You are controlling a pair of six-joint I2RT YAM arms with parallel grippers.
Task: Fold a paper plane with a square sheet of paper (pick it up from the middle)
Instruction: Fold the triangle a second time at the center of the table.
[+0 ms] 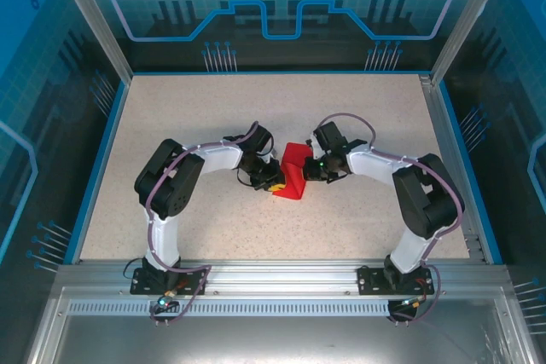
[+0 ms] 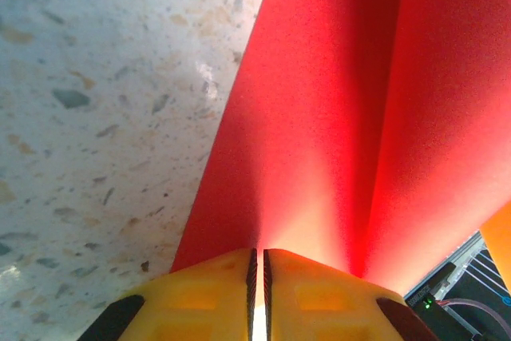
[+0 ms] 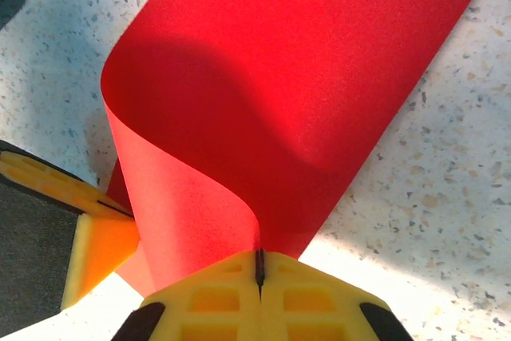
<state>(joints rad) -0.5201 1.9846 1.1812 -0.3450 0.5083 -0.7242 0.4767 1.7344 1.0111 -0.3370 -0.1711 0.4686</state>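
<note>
Left gripper (image 2: 257,255) is pinching one edge of the thin bright red square sheet of paper (image 2: 319,117), jaws closed to a slit on it. The sheet is standing up just ahead in a valley crease, above the speckled tabletop (image 2: 96,133). Right gripper (image 3: 259,265) is clamping the opposite edge, jaws fully together, paper curling over ahead. Judgement: the two grips are likely bringing the halves together for a centre fold.

From here the square sheet of paper (image 3: 319,61) reads as thin matt red paper with a faint grain. I see a table (image 2: 96,133) of smooth, speckled, stone-like composite. The left gripper (image 2: 258,265) has fingers (image 2: 200,301) of moulded yellow plastic with a satin finish.
</note>
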